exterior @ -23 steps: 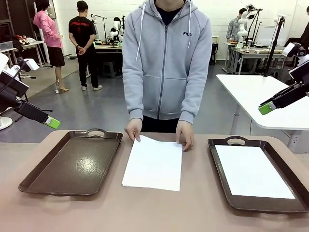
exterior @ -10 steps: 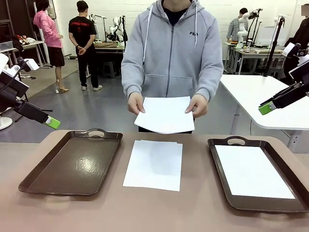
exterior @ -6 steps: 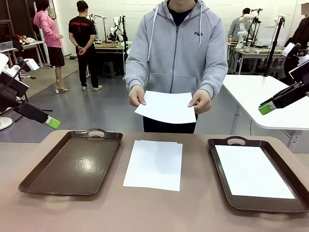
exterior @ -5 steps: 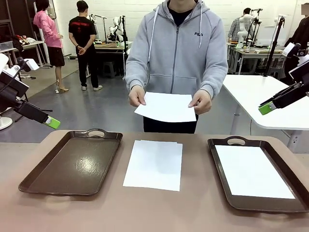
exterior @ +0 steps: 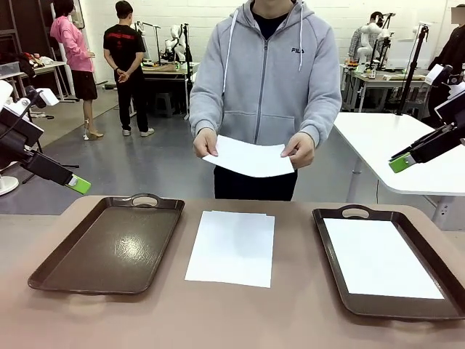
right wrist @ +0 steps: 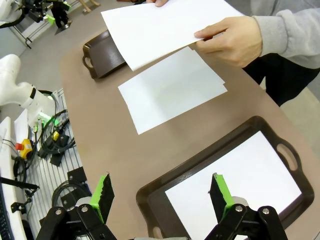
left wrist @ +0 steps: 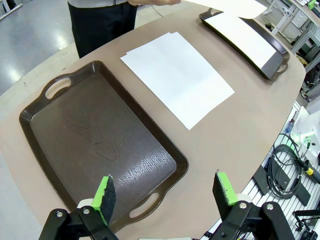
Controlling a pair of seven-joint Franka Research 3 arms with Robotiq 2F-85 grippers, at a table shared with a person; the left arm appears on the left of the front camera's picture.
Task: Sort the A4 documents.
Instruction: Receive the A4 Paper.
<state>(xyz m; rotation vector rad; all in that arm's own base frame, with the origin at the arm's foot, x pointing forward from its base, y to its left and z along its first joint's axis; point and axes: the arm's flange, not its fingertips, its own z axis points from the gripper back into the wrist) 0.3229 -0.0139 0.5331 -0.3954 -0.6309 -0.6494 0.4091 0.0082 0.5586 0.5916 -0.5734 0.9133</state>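
While the robot's left hand (left wrist: pixel 164 186) hangs fingers apart near the left tray (exterior: pixel 51 270), the person (exterior: pixel 265 87) has raised the top sheet (exterior: pixel 251 158) off the A4 documents (exterior: pixel 232 247) stacked on the desk (exterior: pixel 240 313); another sheet (exterior: pixel 378 258) lies in the right tray (exterior: pixel 330 254); the robot's right hand (right wrist: pixel 161 187) gapes too, empty. That raised sheet likely awaits sorting.

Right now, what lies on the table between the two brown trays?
White A4 sheets lie flat between the left tray and right tray, per the front view.

You have a brown left tray (exterior: pixel 109 247) and right tray (exterior: pixel 392 308) on the tan table (exterior: pixel 232 320), with a grey-hoodied person (exterior: pixel 265 80) opposite.
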